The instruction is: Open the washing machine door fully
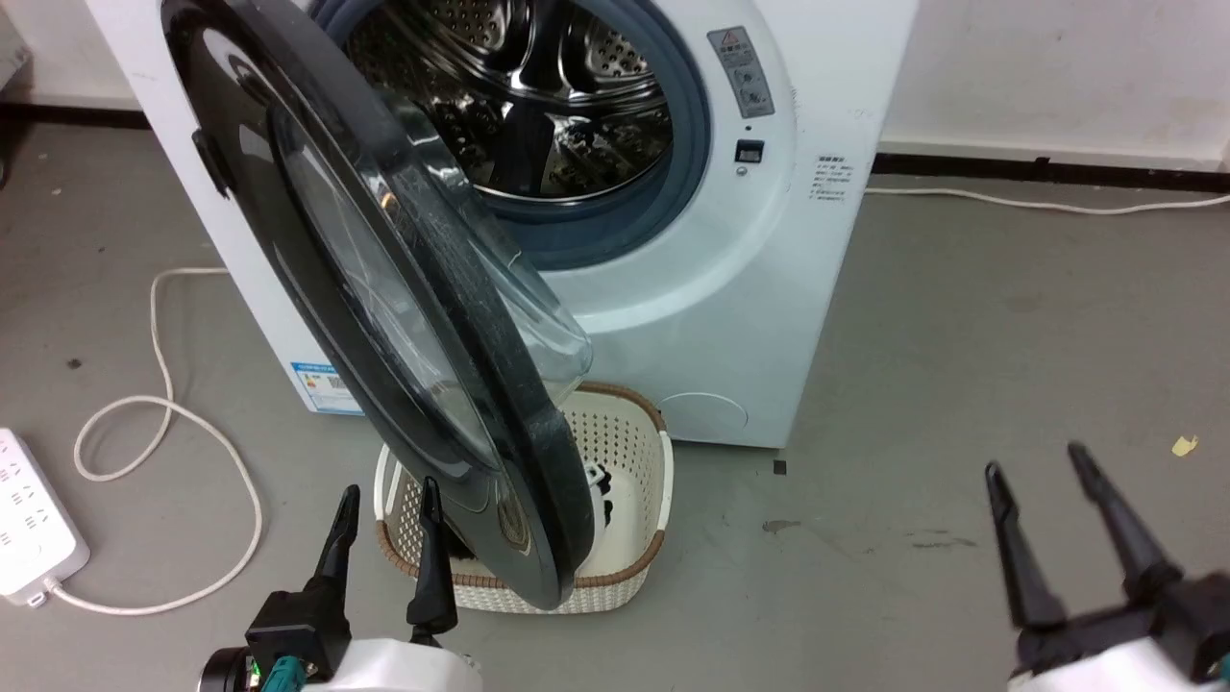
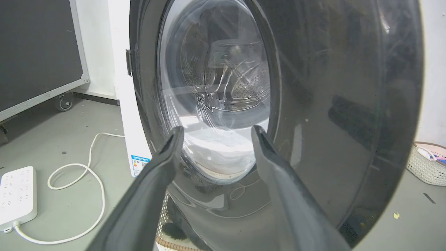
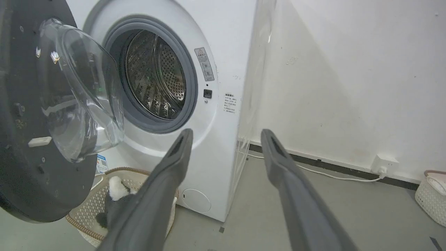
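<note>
At the far centre of the floor stands the washing machine [image 1: 730, 317], steel drum exposed; its hinge side is on the left. Note the washing machine door [image 1: 384, 308]: it stands about half open, swung out toward the near side, glossy outer face turned left and the glass bowl bulging right toward the drum; by my judgement a good part of the swing remains.

Below the door's lower edge sits the cream basket [image 1: 634, 452], just in front of the machine; whether the door clears its rim cannot be told from these views, so watch that gap through the swing.

Your left gripper [image 1: 390, 487] is at the near left, jaws apart and holding nothing, its fingers close before the door's outer face; contact cannot be confirmed. Pressing on that face would drive the door shut; instead, take the near free edge and draw it left and away along the hinge arc, or push the inner face from the right. Keep the pull steady; the glossy rim looks likely to slip.

Your right gripper [image 1: 1032, 457] is at the near right, jaws apart and empty, well apart from the door.

Left of the machine lie a white cable [image 1: 163, 413] and a power strip [image 1: 29, 529]; keep the arm's sweep above them.
</note>
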